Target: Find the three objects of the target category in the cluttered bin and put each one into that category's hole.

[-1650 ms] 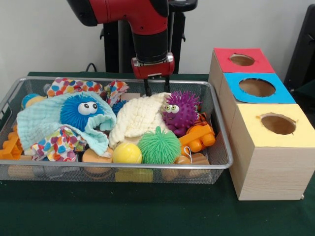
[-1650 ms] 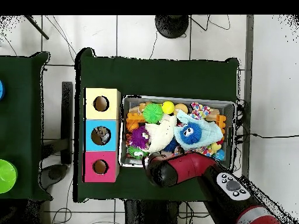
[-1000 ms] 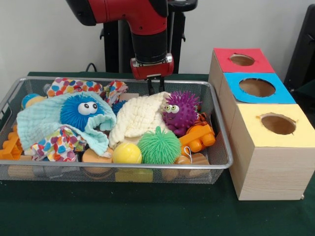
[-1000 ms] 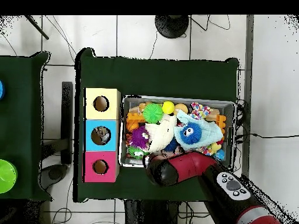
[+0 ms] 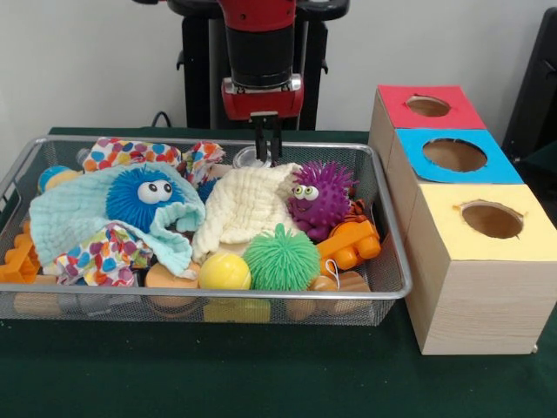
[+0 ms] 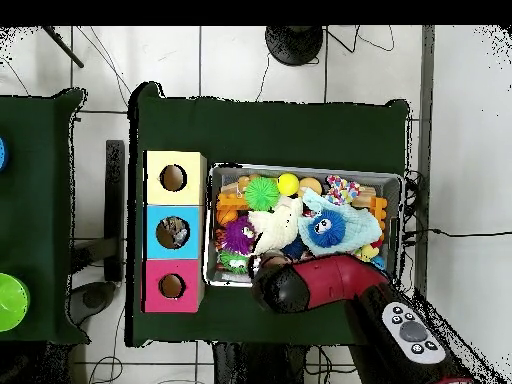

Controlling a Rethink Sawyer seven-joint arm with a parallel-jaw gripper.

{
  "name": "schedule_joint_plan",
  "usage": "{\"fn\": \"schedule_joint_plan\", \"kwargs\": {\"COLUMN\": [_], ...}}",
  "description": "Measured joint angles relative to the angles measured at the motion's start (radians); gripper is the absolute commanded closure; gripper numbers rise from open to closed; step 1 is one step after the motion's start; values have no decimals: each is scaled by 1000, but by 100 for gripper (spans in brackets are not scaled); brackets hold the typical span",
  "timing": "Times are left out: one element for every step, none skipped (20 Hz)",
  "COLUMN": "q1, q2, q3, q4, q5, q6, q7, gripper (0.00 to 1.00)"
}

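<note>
Much of the wire-mesh bin (image 5: 393,228) is buried under cloth, so what lies beneath is anyone's guess. Only one silvery can (image 5: 246,158) peeks out, a shiny rounded rim at the far wall, just beside the tool (image 5: 268,150) and half hidden behind the cream cloth (image 5: 248,205). From above, the red arm (image 6: 320,284) covers that spot entirely. The tool's two thin dark fingers (image 5: 259,140) hang close together with only a sliver of gap, tips right at the can's edge; whether they pinch the rim or merely stand beside it I cannot tell.

The cream cloth is waffle-textured and crumpled. A pale blue cloth (image 5: 70,218) drapes around a fuzzy blue spiky ball with googly eyes (image 5: 142,198). Two patches of polka-dot fabric (image 5: 130,153) show, one at the far wall and one near the front. I count at least four spiky rubber balls: blue, purple (image 5: 320,197) and two green (image 5: 281,259). One smooth yellow ball (image 5: 225,272) sits just beside the front green one. Orange plastic blocks (image 5: 351,243) lie at the right end.

To the right of the bin stand three pale wooden boxes on the green table (image 5: 261,374), each with a round hole: red, blue hole (image 5: 454,155) in the middle, and yellow. From overhead, something greyish shows inside the blue one.
</note>
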Motion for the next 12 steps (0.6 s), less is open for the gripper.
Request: {"fn": "schedule_joint_plan", "kwargs": {"q1": [1, 3, 6, 7, 7, 8, 9, 9, 10, 10, 11, 12], "q2": [-6, -13, -24, -29, -33, -38, -41, -45, -53, -59, -67, -79], "q3": [0, 0, 0, 0, 0, 0, 0, 0, 0, 0, 0, 0], "q4": [0, 0, 0, 0, 0, 0, 0, 1, 1, 2, 3, 4], "q5": [3, 7, 11, 13, 15, 16, 18, 21, 26, 30, 36, 44], "q6": [3, 6, 9, 9, 9, 9, 10, 11, 15, 19, 25, 36], "q7": [0, 0, 0, 0, 0, 0, 0, 0, 0, 0, 0, 0], "gripper": [100, 100, 100, 100, 100, 100, 100, 100, 100, 100, 100, 100]}}
